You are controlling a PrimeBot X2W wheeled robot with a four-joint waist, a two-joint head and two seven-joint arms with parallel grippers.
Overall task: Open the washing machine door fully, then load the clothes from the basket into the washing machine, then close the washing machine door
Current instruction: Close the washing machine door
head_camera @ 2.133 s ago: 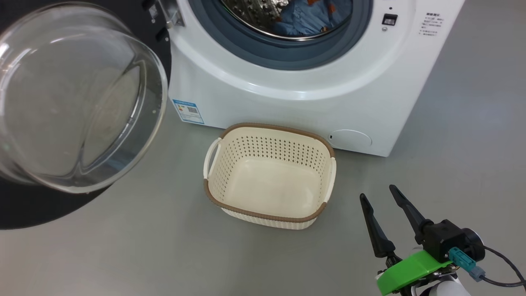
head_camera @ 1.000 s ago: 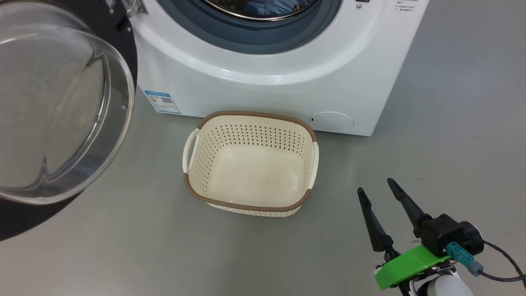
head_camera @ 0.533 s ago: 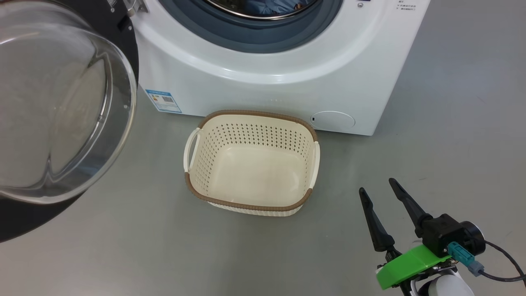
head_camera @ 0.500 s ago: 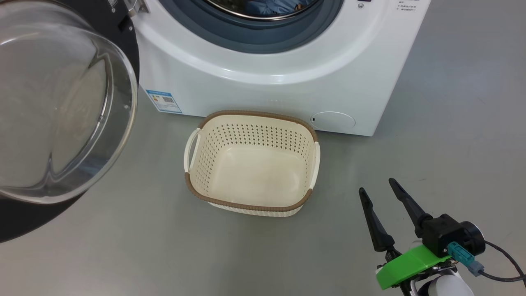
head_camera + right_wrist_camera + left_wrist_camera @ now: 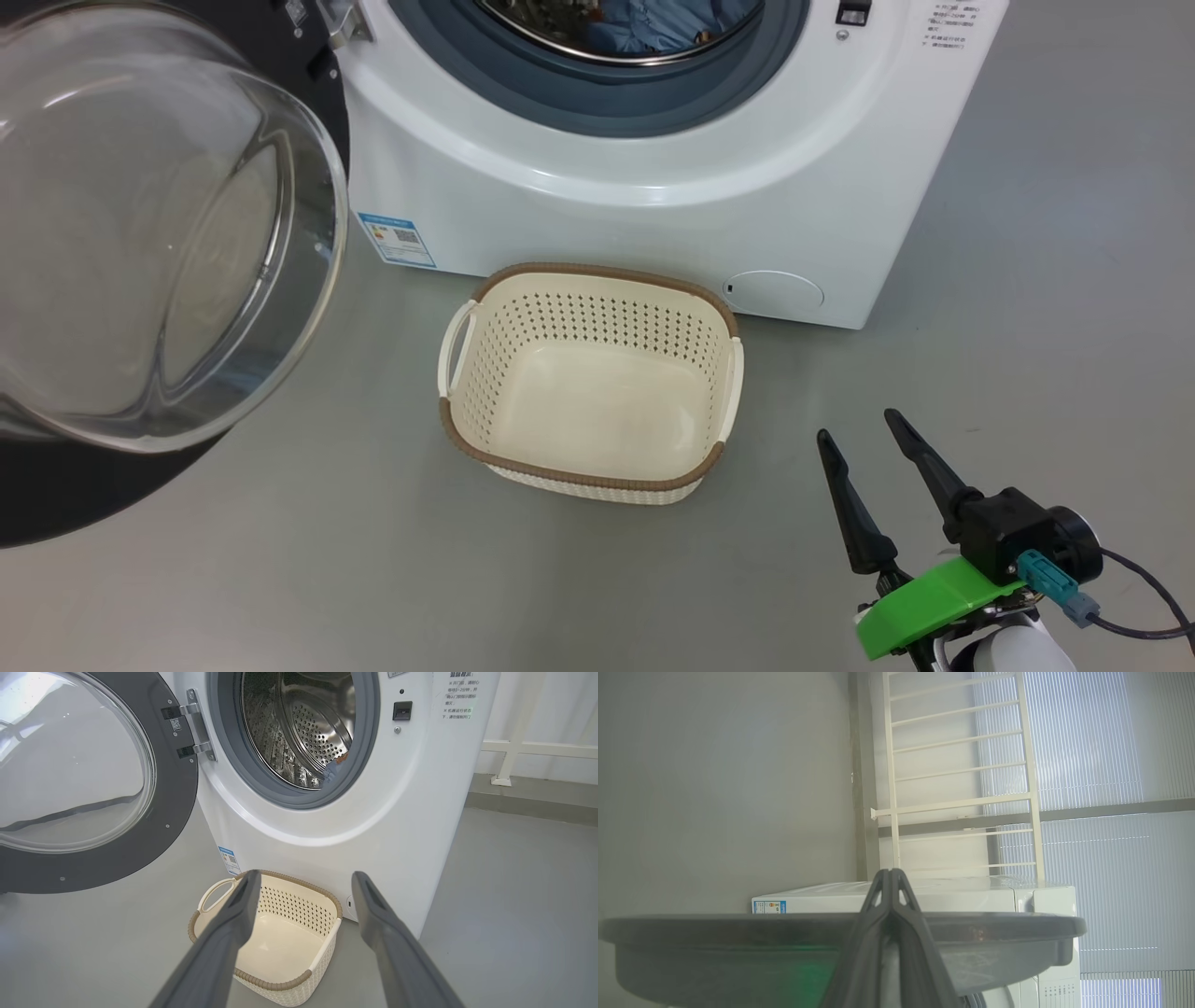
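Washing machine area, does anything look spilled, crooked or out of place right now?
Nothing stands out. The basket stands upright and empty on the floor before the washing machine, the clothes lie inside the drum, and the washing machine door hangs wide open.

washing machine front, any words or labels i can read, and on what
Nothing reads clearly.
Blue label sticker, lower left of the washing machine front: print and code too small.
Printed lines, upper right of the front: characters too blurred.
Small code sticker on the washing machine door rim: unreadable.
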